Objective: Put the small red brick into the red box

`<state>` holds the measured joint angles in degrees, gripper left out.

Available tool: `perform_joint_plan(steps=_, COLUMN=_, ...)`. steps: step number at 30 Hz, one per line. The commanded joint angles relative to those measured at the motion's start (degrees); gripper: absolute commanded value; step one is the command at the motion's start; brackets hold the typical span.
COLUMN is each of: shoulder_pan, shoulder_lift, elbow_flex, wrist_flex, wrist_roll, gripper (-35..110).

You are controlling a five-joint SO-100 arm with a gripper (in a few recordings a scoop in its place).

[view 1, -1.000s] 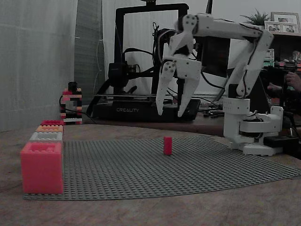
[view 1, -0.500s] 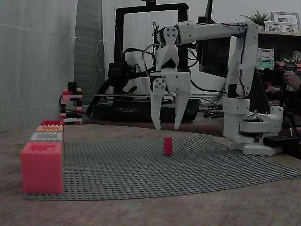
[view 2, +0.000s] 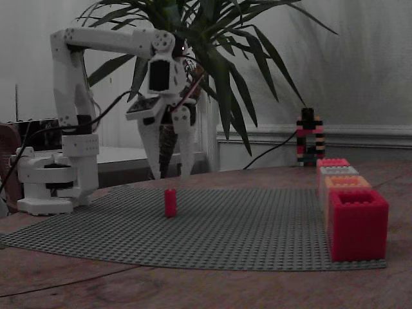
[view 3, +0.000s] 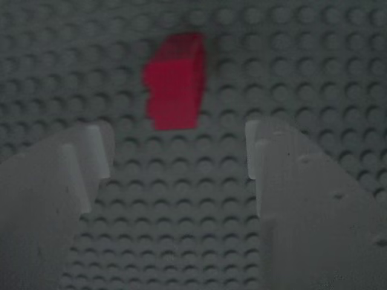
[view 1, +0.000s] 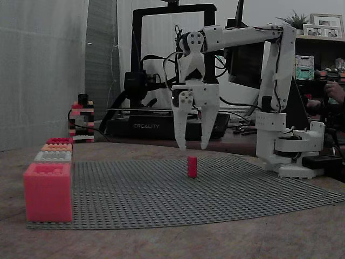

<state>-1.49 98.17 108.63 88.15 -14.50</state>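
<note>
Your gripper (view 1: 193, 147) hangs with its tips pointing down and its jaws spread apart, holding nothing. The small red brick (view 1: 192, 167) stands upright on the grey studded baseplate (view 1: 161, 197), just below the gap between the jaws and touching neither. It is a narrow, tall, bright red block. In the wrist view it lies ahead of the fingertips (view 3: 91, 145), slightly toward the left one. The red box (view 1: 48, 191), open-topped, sits well apart from the jaws at the baseplate's corner.

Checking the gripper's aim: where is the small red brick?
In a fixed view the small red brick stands upright on the grey baseplate, just below the open gripper.
</note>
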Motion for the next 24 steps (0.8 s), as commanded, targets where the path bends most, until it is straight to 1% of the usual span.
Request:
perform_joint_plan(steps=1, shoulder_pan=-0.4, shoulder_lift=1.8, elbow_flex=0.4, wrist_flex=0.0, wrist_roll=-1.5, gripper=20)
perform_joint_plan(steps=14, shoulder_pan=0.7, shoulder_lift=1.8, elbow_flex=2.6, wrist_flex=-2.0, wrist_roll=-6.3, gripper=21)
perform_joint_plan(steps=24, shoulder_pan=1.2, shoulder_lift=1.8, elbow_flex=4.5, wrist_flex=-6.2, wrist_roll=-9.3, gripper=21)
